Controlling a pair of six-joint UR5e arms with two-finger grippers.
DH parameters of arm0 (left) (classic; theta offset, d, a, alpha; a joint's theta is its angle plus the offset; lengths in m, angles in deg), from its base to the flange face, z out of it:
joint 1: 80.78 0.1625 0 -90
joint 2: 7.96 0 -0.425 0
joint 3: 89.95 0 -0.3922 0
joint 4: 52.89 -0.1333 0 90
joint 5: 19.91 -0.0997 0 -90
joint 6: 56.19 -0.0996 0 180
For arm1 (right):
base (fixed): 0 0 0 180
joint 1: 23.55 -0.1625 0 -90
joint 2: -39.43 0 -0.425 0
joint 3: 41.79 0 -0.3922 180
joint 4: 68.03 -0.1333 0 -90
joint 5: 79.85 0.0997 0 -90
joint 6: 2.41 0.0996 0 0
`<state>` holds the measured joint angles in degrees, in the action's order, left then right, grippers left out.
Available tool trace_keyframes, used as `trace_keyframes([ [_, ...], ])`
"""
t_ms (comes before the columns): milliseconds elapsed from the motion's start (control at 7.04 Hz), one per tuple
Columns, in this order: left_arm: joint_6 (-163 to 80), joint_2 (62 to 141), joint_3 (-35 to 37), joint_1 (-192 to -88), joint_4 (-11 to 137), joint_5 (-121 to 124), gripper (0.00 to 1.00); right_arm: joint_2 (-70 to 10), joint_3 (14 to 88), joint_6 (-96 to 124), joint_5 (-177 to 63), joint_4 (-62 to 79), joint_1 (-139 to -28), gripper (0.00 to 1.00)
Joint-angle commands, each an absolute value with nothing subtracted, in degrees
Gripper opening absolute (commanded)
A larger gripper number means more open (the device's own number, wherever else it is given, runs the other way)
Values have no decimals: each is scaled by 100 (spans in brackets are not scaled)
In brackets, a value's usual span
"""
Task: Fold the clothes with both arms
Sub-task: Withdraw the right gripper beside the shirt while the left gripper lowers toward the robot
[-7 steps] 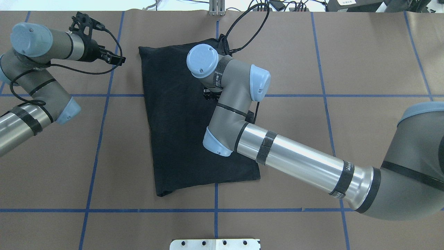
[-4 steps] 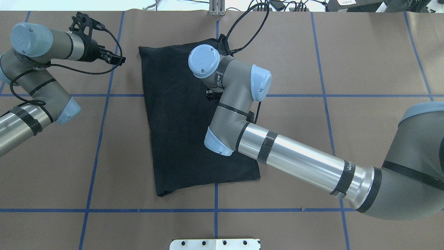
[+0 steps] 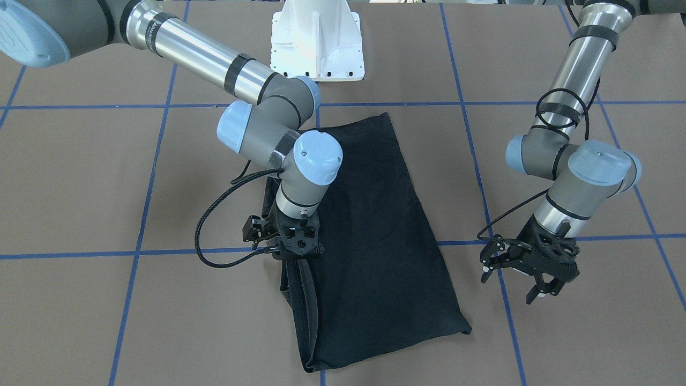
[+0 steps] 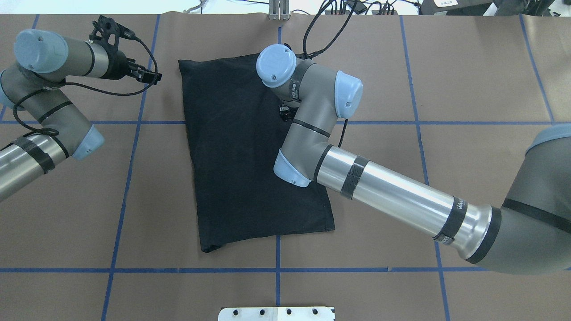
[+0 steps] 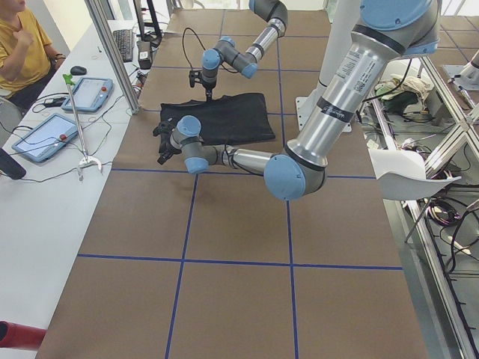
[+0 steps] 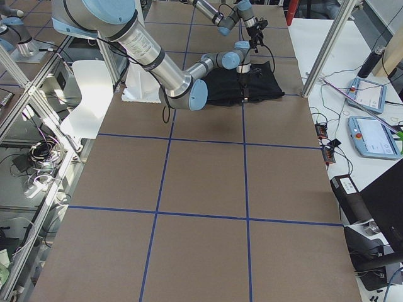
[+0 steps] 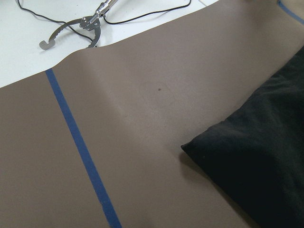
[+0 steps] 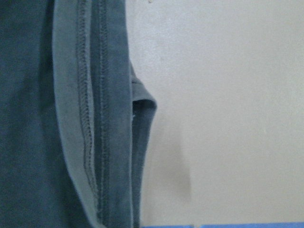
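Cloth this soft and light will likely sag and crease wherever it is lifted, so the black T-shirt (image 4: 232,156) is best taken by a corner or its stitched edge. It lies folded into a broad rectangle on the bench (image 4: 468,80), plain side up. Its long axis runs outward from the robot, slightly slanted; its collar end is unclear. The right hand (image 3: 293,252) hangs over its right edge; whether its fingers are closed I cannot tell. The left hand (image 3: 538,281) hovers spread open, off the cloth.
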<state>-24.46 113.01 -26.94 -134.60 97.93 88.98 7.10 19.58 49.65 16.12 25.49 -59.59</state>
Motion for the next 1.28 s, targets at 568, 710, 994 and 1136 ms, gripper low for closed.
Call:
trace_keyframes([
  [568, -1154, 11194, -2221, -13387, 9749, 8855, 100, -485, 4191, 5064, 2138, 2487, -6372, 100],
  [710, -832, 10906, -1688, -13161, 9723, 8837, 100, -1035, 5120, 5189, 2192, 2487, -6372, 100],
  [994, 142, 10020, -415, -12538, 9723, 8784, 100, -2118, 6670, 5915, 2132, 2408, -6092, 100],
  [1136, 738, 9493, 297, -11977, 9723, 8323, 100, -2417, 6911, 6224, 2027, 2112, -5951, 100],
])
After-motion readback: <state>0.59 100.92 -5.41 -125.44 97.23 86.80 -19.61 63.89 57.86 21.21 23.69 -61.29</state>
